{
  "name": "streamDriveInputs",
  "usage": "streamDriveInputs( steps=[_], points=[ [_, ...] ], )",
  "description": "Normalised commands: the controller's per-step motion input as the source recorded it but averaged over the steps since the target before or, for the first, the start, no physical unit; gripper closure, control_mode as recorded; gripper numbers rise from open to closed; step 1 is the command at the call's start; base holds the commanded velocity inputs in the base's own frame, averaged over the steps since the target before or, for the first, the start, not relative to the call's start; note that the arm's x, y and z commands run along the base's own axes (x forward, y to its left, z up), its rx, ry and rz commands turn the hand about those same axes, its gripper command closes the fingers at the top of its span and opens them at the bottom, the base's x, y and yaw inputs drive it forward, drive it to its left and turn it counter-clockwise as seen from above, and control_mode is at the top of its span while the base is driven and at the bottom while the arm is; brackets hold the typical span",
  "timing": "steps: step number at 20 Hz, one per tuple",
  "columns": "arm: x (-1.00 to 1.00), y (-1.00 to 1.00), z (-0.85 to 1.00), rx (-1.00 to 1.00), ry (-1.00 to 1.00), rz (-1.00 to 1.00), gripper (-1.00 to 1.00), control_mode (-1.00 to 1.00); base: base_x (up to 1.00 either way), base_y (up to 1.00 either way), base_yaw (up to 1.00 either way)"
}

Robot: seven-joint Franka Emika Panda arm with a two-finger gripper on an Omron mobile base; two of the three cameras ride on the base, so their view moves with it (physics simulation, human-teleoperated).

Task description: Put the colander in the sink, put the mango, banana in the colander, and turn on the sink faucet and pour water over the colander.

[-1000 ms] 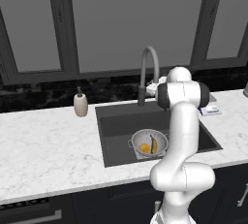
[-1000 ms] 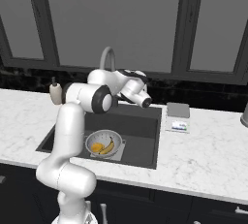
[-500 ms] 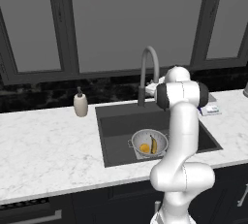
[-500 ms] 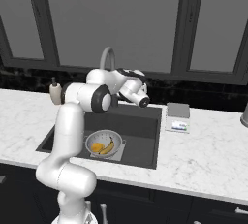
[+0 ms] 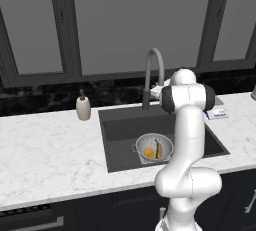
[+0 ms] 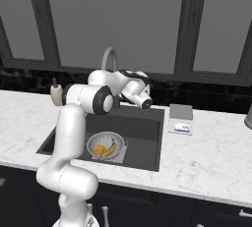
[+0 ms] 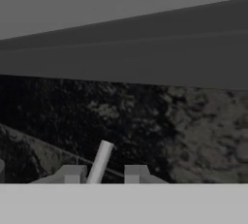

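Observation:
The silver colander [image 5: 164, 142] [image 6: 93, 140] stands in the dark sink [image 5: 120, 121] [image 6: 143, 128]. Inside it lie the orange mango [image 5: 149, 152] [image 6: 98, 149] and the yellow banana [image 5: 159, 149] [image 6: 112, 148]. The grey gooseneck faucet [image 5: 155, 59] [image 6: 110, 56] rises behind the basin, and I see no water at its spout. My arm reaches over the sink to the faucet's base. In the hand view my gripper [image 7: 105, 173] faces the black backsplash, open. A slim light-grey lever [image 7: 100, 160] rises between its tips; whether they touch it I cannot tell.
A beige soap dispenser [image 5: 83, 108] [image 6: 56, 94] stands left of the sink. A small grey block with a label [image 5: 218, 113] [image 6: 180, 118] lies on the white marble counter [image 5: 45, 150] [image 6: 211, 152] to the right. Dark windows run along the back wall.
The hand has shifted only slightly beside the faucet. The colander and the fruit have stayed where they were.

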Motion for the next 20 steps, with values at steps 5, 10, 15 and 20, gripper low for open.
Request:
streamDriveInputs(
  steps=[5,10,15,20],
  points=[
    [0.34,-0.7,-0.29,0.04,0.0,0.0,1.0,-1.0,0.0,0.0,0.0],
    [0.42,-0.71,-0.3,0.04,0.0,-0.03,1.0,-1.0,0.0,0.0,0.0],
    [0.36,-0.7,-0.31,0.07,0.04,-0.05,1.0,-1.0,0.0,0.0,0.0],
    [0.36,-0.73,-0.32,0.09,0.08,-0.06,1.0,-1.0,0.0,0.0,0.0]
  ],
)
